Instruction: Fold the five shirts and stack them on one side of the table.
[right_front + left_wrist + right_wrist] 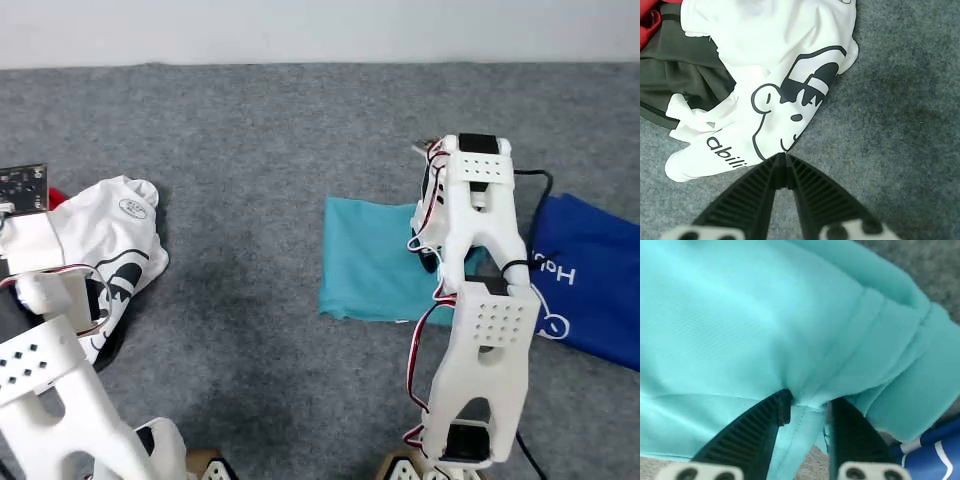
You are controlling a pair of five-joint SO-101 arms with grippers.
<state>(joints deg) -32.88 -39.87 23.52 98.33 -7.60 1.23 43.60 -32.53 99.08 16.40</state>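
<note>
Grey tabletop (250, 150) is carrying the teal shirt (365, 260), its bunched edge being gripped by the right hand (808, 410), calling for slow, low pulling; left hand (785, 159) is hovering closed.

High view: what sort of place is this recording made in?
Probably a robotics lab or workshop bench, not a home: a grey felt-covered table, two white plastic arms with exposed wiring, and loose shirts laid out for practice: a teal shirt, a blue shirt and a white shirt.
</note>
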